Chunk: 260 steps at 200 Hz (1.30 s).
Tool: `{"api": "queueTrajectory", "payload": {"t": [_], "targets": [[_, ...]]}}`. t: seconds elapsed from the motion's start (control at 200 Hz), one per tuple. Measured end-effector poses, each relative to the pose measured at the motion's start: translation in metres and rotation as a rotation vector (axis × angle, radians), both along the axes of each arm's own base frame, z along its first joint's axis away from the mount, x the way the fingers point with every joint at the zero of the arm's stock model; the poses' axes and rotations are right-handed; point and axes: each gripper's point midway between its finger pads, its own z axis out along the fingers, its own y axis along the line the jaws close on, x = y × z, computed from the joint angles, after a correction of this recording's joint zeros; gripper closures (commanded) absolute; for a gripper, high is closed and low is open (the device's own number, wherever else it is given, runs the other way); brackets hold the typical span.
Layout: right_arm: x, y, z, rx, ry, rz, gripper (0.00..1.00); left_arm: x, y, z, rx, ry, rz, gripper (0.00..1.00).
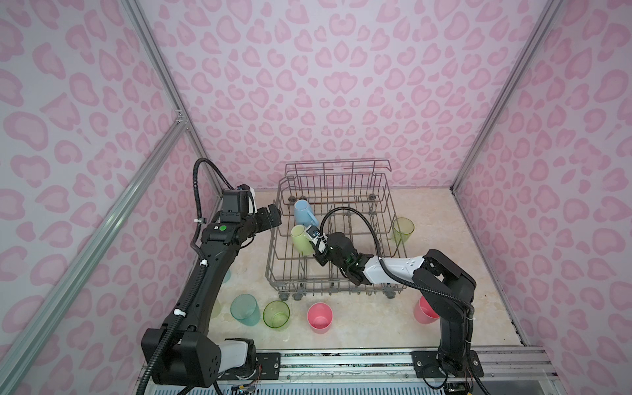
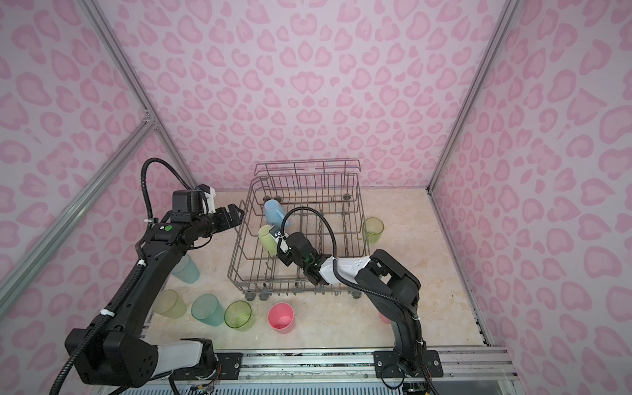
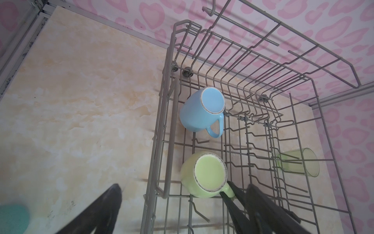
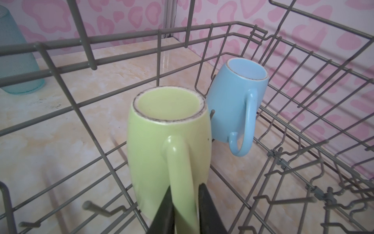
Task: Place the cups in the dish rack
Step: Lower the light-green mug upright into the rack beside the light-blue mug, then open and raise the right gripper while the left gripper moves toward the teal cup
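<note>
Top views: right arm [image 1: 393,270] stretches into dish rack [image 1: 307,286]; jaws straddle yellow mug's [image 4: 149,145] handle [image 4: 180,162], grip unclear.

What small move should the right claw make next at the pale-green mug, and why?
Probably open the right claw fully and draw straight back. The pale-green mug already stands upside down inside the dish rack, and the claw's fingers flank its handle, so pulling away while pinching could tip it.

Cream marbled tabletop [image 1: 372,325] — dish rack [image 1: 338,283] standing on it, loose cups [image 1: 319,318] around.
</note>
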Motion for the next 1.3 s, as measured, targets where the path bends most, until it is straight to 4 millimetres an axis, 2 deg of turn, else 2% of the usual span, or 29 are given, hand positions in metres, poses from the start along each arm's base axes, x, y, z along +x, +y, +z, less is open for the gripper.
{"api": "queueTrajectory", "payload": {"t": [0.33,0.77,1.05,1.3], "targets": [[0.000,-0.005,0.010,0.016,0.007,-0.022,0.53,0.000,0.000,0.001,0.000,-0.001,0.000,0.03],[-0.008,-0.016,0.063,0.119,-0.033,-0.036,0.29,-0.001,0.007,-0.001,0.018,0.008,0.037,0.03],[-0.013,-0.040,0.091,0.173,-0.056,-0.072,0.16,-0.004,0.017,-0.003,0.046,0.035,0.095,0.03],[-0.011,-0.080,0.109,0.216,-0.053,-0.172,0.12,-0.016,0.030,-0.013,0.070,0.082,0.172,0.02]]}}
